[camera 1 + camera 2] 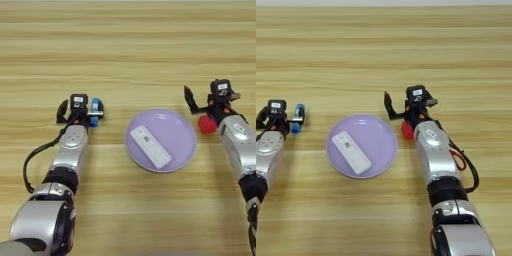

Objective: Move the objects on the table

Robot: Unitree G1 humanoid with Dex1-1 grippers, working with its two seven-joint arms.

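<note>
Landmark: the round lilac plate [161,140], lying on the wooden table [130,55] between the two arms.

White bar [150,146]: lies flat inside the plate, left of the plate's centre, set diagonally, small label on its upper end.

Left gripper [80,111]: left of the plate, well clear of its rim, resting low at the table. Fingers spread wide, one black finger [62,111] out on the far side from the plate, the other on the plate side.

Blue tube [95,112]: left of the plate, right at the left gripper's plate-side finger. White cap not made out. Touching or merely beside the finger: cannot tell. It is not pinched between the two fingers.

Right gripper [209,102]: just beyond the plate's right rim. Fingers spread apart, one finger [189,98] pointing up near the plate's upper right edge.

Red cube [205,124]: on the table just right of the plate's rim, below the right gripper's fingers, against the wrist, partly hidden by it. Not clamped.
</note>
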